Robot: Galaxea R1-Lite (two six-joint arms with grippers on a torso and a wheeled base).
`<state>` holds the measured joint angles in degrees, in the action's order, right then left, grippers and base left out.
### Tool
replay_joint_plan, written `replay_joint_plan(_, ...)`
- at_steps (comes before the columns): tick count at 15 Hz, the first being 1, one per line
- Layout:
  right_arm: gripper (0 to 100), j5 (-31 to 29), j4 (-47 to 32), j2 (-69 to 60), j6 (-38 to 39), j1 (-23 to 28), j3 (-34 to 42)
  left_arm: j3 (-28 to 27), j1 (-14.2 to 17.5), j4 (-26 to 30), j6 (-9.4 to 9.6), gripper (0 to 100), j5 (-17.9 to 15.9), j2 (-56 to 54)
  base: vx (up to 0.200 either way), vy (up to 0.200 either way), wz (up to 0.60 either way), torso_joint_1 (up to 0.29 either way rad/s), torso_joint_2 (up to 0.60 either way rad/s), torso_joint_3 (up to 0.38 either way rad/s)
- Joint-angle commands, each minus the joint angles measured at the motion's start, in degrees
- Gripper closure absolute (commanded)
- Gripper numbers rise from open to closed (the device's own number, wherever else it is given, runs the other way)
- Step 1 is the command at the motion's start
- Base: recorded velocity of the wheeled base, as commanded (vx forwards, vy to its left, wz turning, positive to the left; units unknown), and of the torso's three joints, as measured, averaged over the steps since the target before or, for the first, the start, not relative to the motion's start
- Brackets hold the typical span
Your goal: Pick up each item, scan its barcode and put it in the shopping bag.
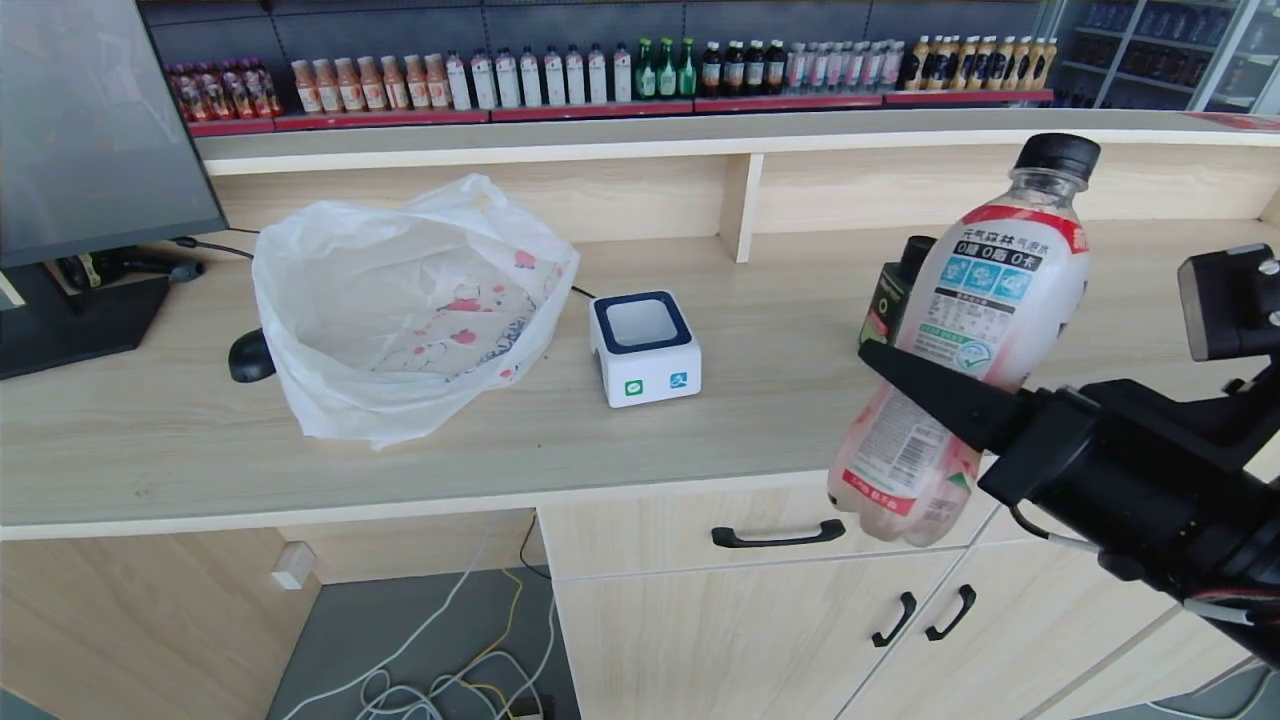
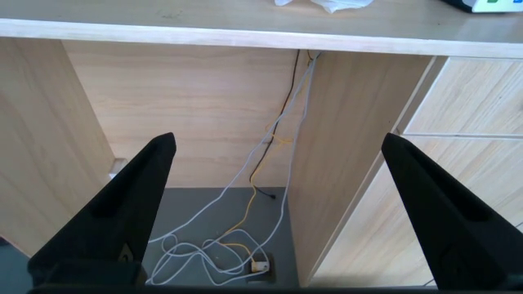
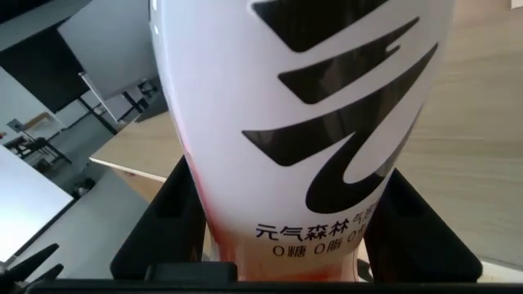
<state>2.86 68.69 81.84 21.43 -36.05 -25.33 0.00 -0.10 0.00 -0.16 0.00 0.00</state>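
My right gripper (image 1: 925, 385) is shut on a pink drink bottle (image 1: 965, 340) with a black cap, held tilted in the air at the counter's right front edge, barcode side facing me. In the right wrist view the bottle (image 3: 302, 122) sits tight between the fingers (image 3: 176, 208). The white scanner box (image 1: 644, 347) stands mid-counter. Left of it the white plastic shopping bag (image 1: 400, 310) stands open. A second dark-capped bottle (image 1: 893, 295) stands on the counter behind the held one. My left gripper (image 2: 278, 212) hangs open higher than the counter, facing the floor cables.
A monitor (image 1: 95, 130) and a black mouse (image 1: 250, 357) occupy the counter's left end. Shelves of bottles (image 1: 620, 75) line the back wall. Drawers with black handles (image 1: 778, 537) lie under the counter. Cables (image 2: 237, 245) are strewn on the floor.
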Motion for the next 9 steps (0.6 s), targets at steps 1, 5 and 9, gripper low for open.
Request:
replay_joint_plan(1, 100, 1.1, 0.0, 2.1, 1.1, -0.1, -0.6, 0.0, 0.0, 0.0, -0.02, 0, 0.0, 0.0, 0.000, 0.000, 0.00, 0.000, 0.00, 0.000)
replay_joint_plan(5, 100, 6.5, 0.1, 4.6, 8.0, -2.1, -1.4, 0.0, 0.0, 0.0, -0.02, 0, 0.0, 0.0, 0.000, 0.000, 0.00, 0.000, 0.00, 0.000)
replay_joint_plan(9, 100, 7.5, 6.7, 10.3, 12.7, -5.3, -1.8, 0.0, 0.0, 0.0, -0.02, 0, 0.0, 0.0, 0.000, 0.000, 0.00, 0.000, 0.00, 0.000)
